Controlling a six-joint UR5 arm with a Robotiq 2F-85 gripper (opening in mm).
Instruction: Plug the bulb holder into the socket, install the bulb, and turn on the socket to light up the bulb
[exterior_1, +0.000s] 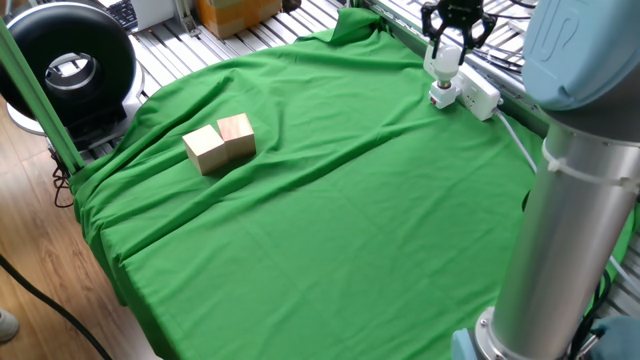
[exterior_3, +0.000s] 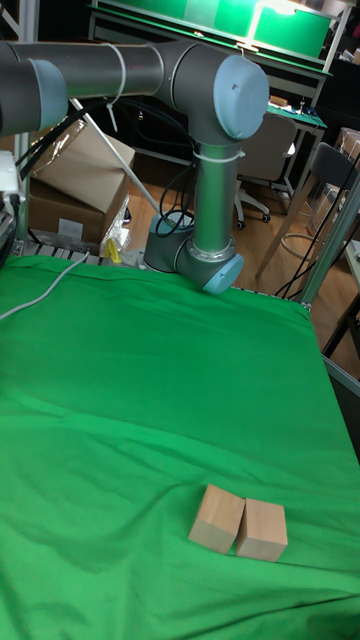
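Grey UR5 arm (exterior_1: 570, 190) filled the lower right of the fixed view. Green cloth (exterior_1: 330, 220) covered the bench. Two wooden blocks (exterior_1: 220, 143) sat touching each other, left of centre. At upper right, the white socket (exterior_1: 475, 94) lay near the cloth's far edge, its cable (exterior_1: 520, 140) trailing toward the arm. The bulb holder (exterior_1: 441, 97) was plugged in at the middle of the socket's long side. The tool (exterior_1: 447, 50) was closed on the white bulb (exterior_1: 443, 62), upright directly above the holder; contact unclear.

At the upper right of the frame, the white socket (exterior_1: 472, 92) lies on green cloth. The holder (exterior_1: 441, 96) stands plugged into the middle of its long side, the white bulb (exterior_1: 443, 58) upright above it.
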